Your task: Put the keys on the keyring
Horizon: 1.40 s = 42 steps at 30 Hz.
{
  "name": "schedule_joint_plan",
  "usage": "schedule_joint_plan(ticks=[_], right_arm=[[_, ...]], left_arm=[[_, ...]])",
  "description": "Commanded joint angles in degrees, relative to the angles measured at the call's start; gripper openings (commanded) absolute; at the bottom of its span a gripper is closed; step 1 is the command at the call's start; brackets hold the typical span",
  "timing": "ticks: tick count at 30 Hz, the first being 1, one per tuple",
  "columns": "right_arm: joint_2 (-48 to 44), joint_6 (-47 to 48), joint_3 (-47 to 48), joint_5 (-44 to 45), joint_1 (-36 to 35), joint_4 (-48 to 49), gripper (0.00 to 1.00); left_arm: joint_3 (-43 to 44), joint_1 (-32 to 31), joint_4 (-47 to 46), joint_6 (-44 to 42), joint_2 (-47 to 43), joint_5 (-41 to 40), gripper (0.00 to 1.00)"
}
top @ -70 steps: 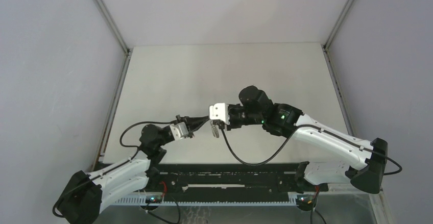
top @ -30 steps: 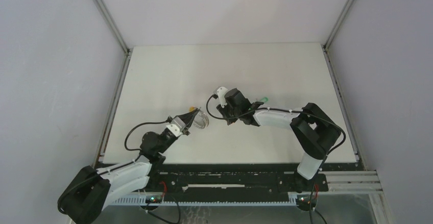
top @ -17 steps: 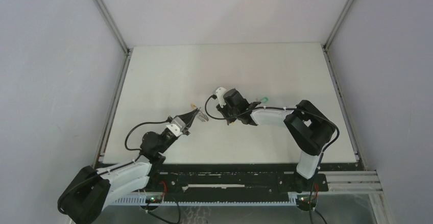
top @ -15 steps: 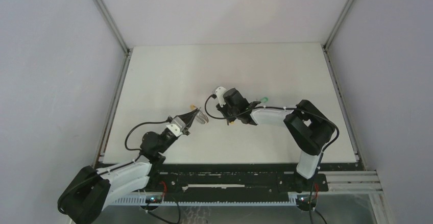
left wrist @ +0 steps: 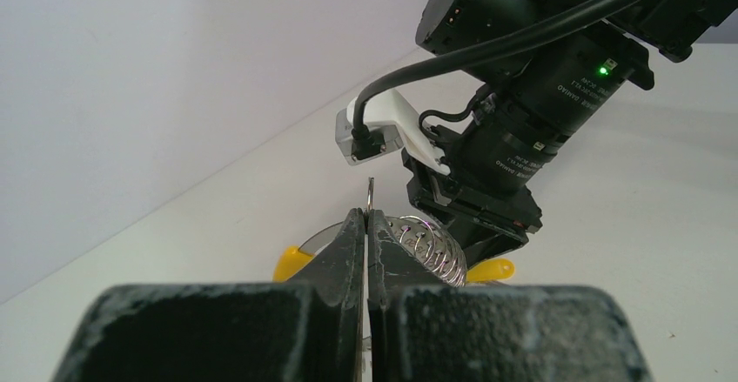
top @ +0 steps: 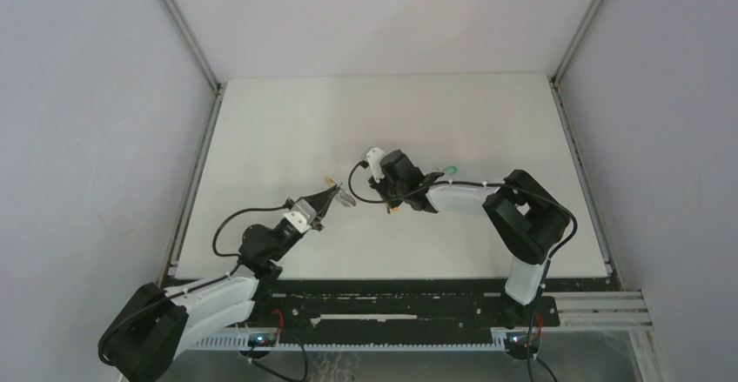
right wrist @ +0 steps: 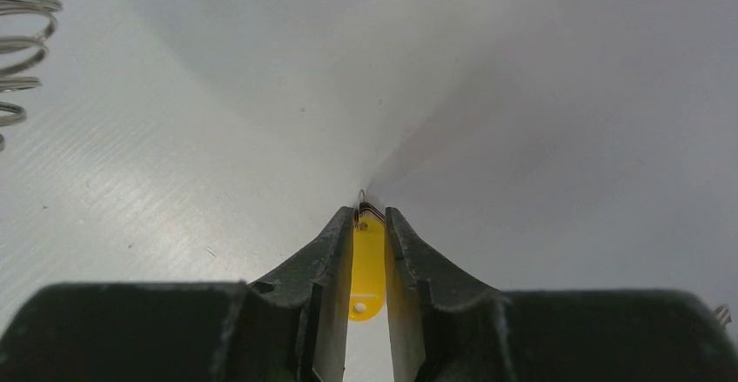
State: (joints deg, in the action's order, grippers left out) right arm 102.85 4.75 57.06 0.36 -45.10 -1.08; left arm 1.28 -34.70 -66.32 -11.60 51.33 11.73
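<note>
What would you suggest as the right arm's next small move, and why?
Probably close the right gripper fully on the orange key: its head sits between the jaws, and the left gripper holds the keyring ready nearby.

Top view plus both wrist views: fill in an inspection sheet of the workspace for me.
Surface: white table.
Job's things: round grey metal keyring with a yellow-orange section; orange-headed metal key; green-headed metal key beside the right arm.
Clutter: nothing seen.
End effectors: left end effector shut on the keyring; right end effector astride the orange head, grip unclear.
Cables: black cable along the right arm.
Surroundings: grey walls.
</note>
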Motion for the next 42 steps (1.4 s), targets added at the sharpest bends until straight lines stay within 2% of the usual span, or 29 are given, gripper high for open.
schedule_joint_plan(ticks=[1,8,13,22,29,34,38,42], right_arm=[[1.1,0.9,2.4,-0.1,-0.2,0.7,0.20],[1.6,1.3,2.5,-0.1,-0.1,0.5,0.17],[1.0,1.4,2.5,-0.3,0.1,-0.9,0.09],[-0.3,1.8,2.6,-1.1,-0.1,-2.2,0.15],[-1.3,2.1,2.4,-0.7,-0.1,-3.0,0.13],[-2.0,2.1,1.7,-0.8,0.0,-2.8,0.09],[-2.9,2.4,1.6,-1.6,0.2,-3.1,0.00],[-6.4,2.9,0.1,-2.6,0.6,-2.7,0.00]], left_arm=[[1.4,0.3,-3.3,0.0,-0.3,0.6,0.00],[1.4,0.3,-3.5,0.1,-0.1,0.8,0.00],[1.4,0.3,-4.3,0.3,0.4,1.0,0.00],[1.3,0.3,-4.7,0.5,0.3,1.3,0.00],[1.3,0.3,-4.7,0.6,0.3,1.3,0.00],[1.4,0.3,-5.1,0.7,0.7,1.5,0.00],[1.3,0.3,-5.8,0.9,1.3,1.7,0.00],[1.3,0.3,-6.2,0.8,1.2,2.3,0.00]])
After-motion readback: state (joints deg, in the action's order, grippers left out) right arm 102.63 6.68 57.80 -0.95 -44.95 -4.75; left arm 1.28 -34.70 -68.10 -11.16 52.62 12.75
